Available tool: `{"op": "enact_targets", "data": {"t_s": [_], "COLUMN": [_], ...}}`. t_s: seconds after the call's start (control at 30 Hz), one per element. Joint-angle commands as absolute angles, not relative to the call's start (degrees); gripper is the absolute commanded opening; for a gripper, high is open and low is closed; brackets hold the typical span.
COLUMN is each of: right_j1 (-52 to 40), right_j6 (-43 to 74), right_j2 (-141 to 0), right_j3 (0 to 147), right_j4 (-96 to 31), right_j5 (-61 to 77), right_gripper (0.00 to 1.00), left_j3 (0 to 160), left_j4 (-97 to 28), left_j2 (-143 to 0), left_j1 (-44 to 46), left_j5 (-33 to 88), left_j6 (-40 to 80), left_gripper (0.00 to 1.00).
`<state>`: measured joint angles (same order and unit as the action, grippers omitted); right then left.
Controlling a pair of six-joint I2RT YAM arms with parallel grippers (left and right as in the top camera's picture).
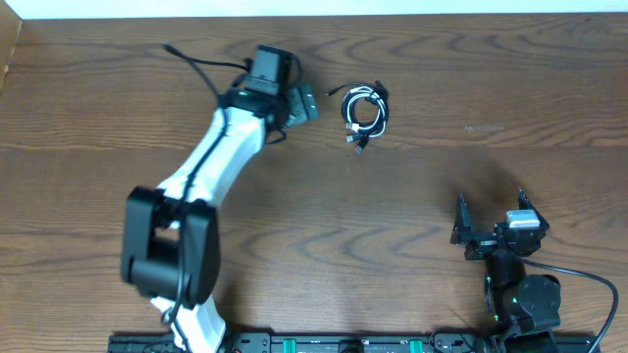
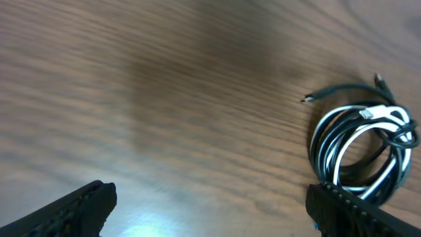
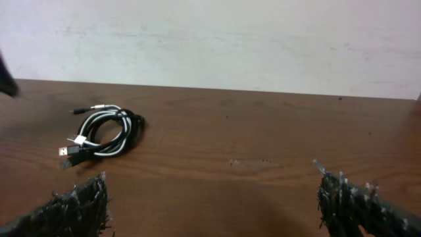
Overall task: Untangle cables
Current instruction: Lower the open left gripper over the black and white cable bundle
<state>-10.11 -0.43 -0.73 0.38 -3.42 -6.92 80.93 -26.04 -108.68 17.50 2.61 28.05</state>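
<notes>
Two cables (image 1: 364, 111), black and white, coiled together on desk (image 1: 412, 245), far center. Just left of the coil, not touching: left gripper (image 1: 306, 103), released, empty. Near right, well apart: right gripper (image 1: 491, 208), also released.

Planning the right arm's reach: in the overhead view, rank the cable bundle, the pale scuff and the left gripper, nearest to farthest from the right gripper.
1. Pale scuff, straight ahead of the right gripper.
2. Cable bundle, ahead and to its left.
3. Left gripper, left of the bundle.
</notes>
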Motion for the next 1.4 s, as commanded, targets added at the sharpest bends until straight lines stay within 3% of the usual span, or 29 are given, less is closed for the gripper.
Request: {"op": "enact_targets", "data": {"t_s": [0.0, 0.7, 0.77, 0.87, 1.17, 1.23, 1.37], "right_j1": [-10.6, -10.6, -10.6, -10.6, -10.6, -10.6, -10.6], "right_j6": [0.4, 0.4, 0.4, 0.4, 0.4, 0.4, 0.4], "right_j2": [-0.6, -0.6, -0.6, -0.6, -0.6, -0.6, -0.6], "right_j3": [0.3, 0.3, 0.3, 0.3, 0.3, 0.3, 0.3], "right_j4": [-3.6, -3.6, -3.6, -3.6, -3.6, -3.6, -3.6], "right_j5": [-6.9, -6.9, -6.9, -6.9, -6.9, -6.9, -6.9], "right_gripper": [0.99, 0.99, 0.99, 0.99, 0.99, 0.99, 0.99], "left_j3": [80.8, 80.8, 80.8, 80.8, 80.8, 80.8, 80.8], "left_j4": [-23.3, -9.4, -8.7, -8.5, -10.5, -11.6, -14.6], "left_j2": [-113.3, -119.8, -121.3, -122.9, -123.0, -122.9, -122.1], "left_j1": [20.3, 28.0, 28.3, 28.4, 28.3, 28.3, 28.3], "left_j5": [2.2, 2.3, 2.3, 2.3, 2.3, 2.3, 2.3], "left_j6": [27.1, 25.4, 25.4, 25.4, 25.3, 24.8, 19.6], "left_gripper": [0.98, 1.00, 0.89, 0.62, 0.13, 0.08, 0.08]}}
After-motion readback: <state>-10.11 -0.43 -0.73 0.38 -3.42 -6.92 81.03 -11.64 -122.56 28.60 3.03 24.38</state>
